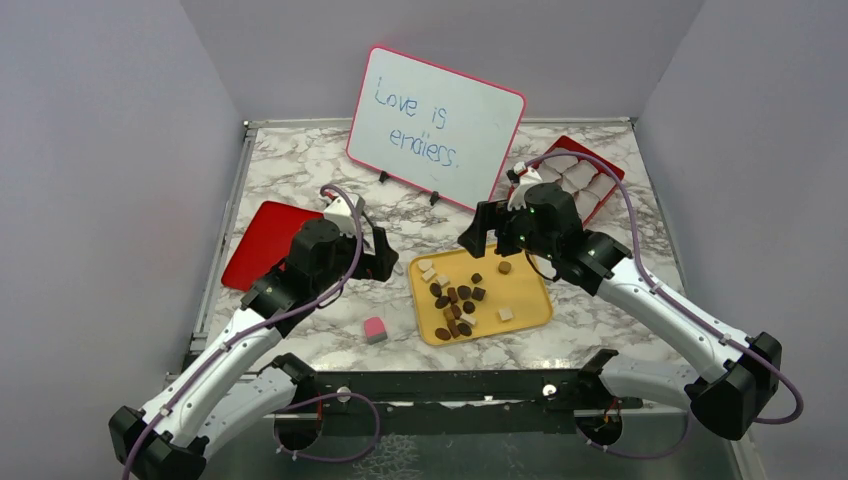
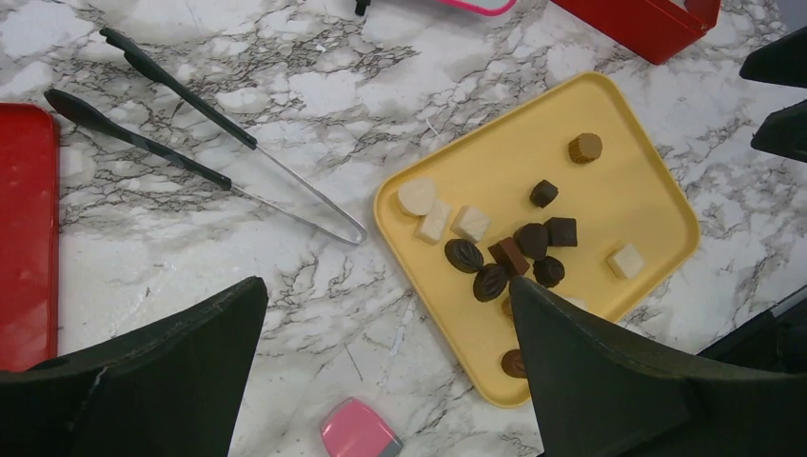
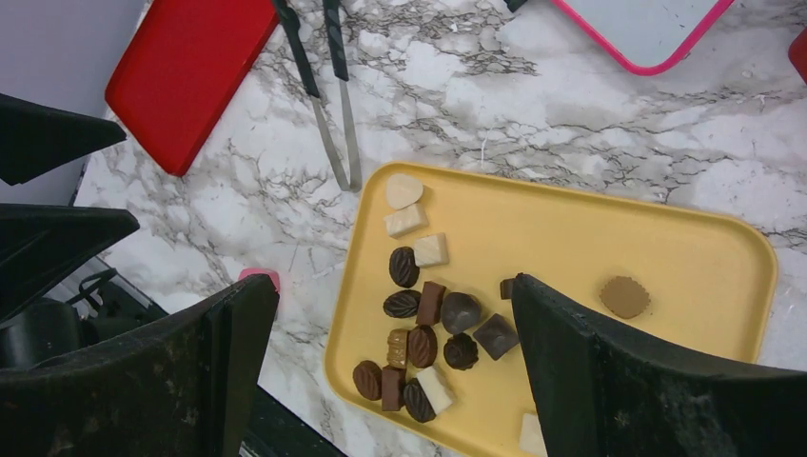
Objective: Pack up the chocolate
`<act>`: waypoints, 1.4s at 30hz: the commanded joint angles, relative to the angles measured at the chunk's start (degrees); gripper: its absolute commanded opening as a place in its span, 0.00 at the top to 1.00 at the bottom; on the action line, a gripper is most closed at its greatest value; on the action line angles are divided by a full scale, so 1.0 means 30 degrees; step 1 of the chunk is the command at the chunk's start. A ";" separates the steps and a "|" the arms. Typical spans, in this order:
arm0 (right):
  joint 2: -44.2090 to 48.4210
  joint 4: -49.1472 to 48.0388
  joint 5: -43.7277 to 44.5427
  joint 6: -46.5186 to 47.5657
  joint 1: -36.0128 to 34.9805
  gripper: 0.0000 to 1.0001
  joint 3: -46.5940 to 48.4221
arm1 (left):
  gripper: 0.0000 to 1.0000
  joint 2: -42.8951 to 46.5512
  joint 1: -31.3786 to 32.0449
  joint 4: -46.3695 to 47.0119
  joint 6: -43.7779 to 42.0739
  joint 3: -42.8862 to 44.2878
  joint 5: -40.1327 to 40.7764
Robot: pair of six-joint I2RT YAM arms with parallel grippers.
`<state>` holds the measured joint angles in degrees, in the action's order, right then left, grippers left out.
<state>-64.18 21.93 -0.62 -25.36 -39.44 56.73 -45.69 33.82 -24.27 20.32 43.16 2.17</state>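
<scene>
The chocolate (image 1: 455, 298) lies as several small dark, tan and cream pieces on a yellow tray (image 1: 522, 285) at the table's middle. My left gripper (image 1: 383, 260) hovers open just left of the tray, nothing between its fingers. In the left wrist view the left gripper (image 2: 385, 286) spans the tray's (image 2: 495, 152) near corner, with the chocolate (image 2: 533, 240) ahead of it. My right gripper (image 1: 478, 232) hangs open over the tray's far edge. The right wrist view shows the right gripper (image 3: 392, 281) wide above the chocolate (image 3: 462, 312) on the tray (image 3: 571, 238).
A red box (image 1: 612, 172) with a white compartment insert stands at the back right. A red lid (image 1: 262, 240) lies left, black-tipped tongs (image 2: 190, 143) beside it. A pink-and-white cube (image 1: 374, 329) sits near the front edge. A whiteboard (image 1: 435, 125) stands at the back.
</scene>
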 commanded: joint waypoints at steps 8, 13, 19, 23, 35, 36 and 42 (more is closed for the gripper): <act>-0.0320 -0.1284 -0.1727 -0.0251 -0.0154 0.00 -0.0043 | 0.01 0.1508 -0.0083 0.0860 -0.0260 -0.0349 -0.0050; -0.1537 -0.3078 -0.4544 -0.1200 -0.0154 0.00 -0.0269 | 0.01 0.2998 -0.0083 0.0946 -0.0327 -0.0622 0.1422; -0.4022 -0.3688 -0.5571 -0.1483 -0.0334 0.05 0.0694 | 0.01 0.5266 -0.0087 0.0942 -0.0385 -0.0961 0.3563; -0.6250 -0.3469 -0.4143 -0.0973 -0.0608 0.11 0.1974 | 0.01 0.7044 -0.0084 0.0885 -0.0440 -0.1196 0.5560; -1.3778 -0.4627 0.0868 0.3577 -0.3868 0.26 0.6857 | 0.01 1.1068 -0.0186 0.0841 -0.0155 -0.1599 0.9654; -1.4225 -0.4906 0.1206 0.3755 -0.4104 0.27 0.7108 | 0.01 1.1246 -0.0195 0.0805 -0.0104 -0.1592 0.9823; -1.6647 -0.6927 0.3366 0.5390 -0.5394 0.31 0.8630 | 0.01 1.1780 -0.0258 0.0381 0.0099 -0.1531 1.0986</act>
<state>-110.80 8.34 3.97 -13.89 -53.12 79.29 -11.49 33.43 -22.59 19.88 38.63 30.41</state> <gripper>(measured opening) 0.705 0.990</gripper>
